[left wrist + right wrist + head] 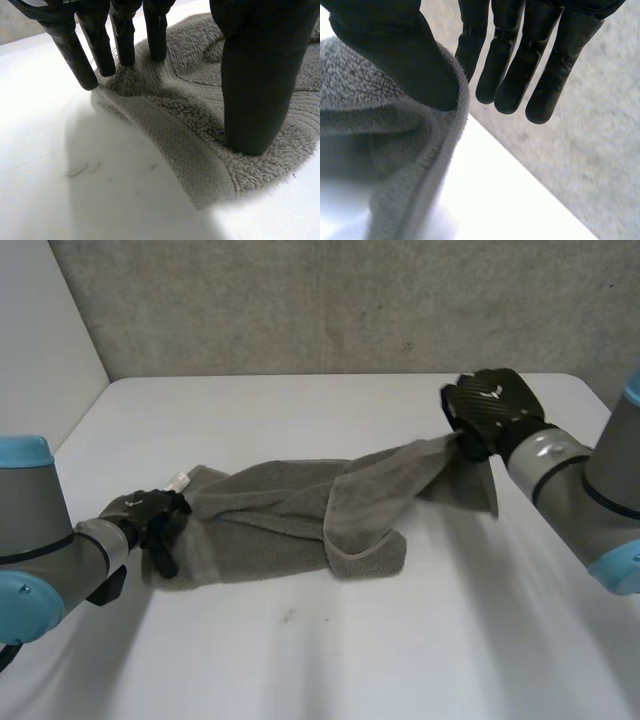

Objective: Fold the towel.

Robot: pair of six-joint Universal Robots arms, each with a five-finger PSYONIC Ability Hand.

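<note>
Looks mid-fold: right hand (495, 405), upper right, pinches the towel (270, 510) up; left hand (150, 515) pins the other end, fingers straight. Needs lifting and spreading out next.

Grey fluffy towel (270, 510), bunched lengthwise, right end lifted, left end flat.

The grey terry towel (280, 515) is plain, with a flatter woven band along its hem and perhaps a whitish tag (180, 480). Smooth white table (300, 660); black left hand (147, 512), black right hand (495, 400).
</note>
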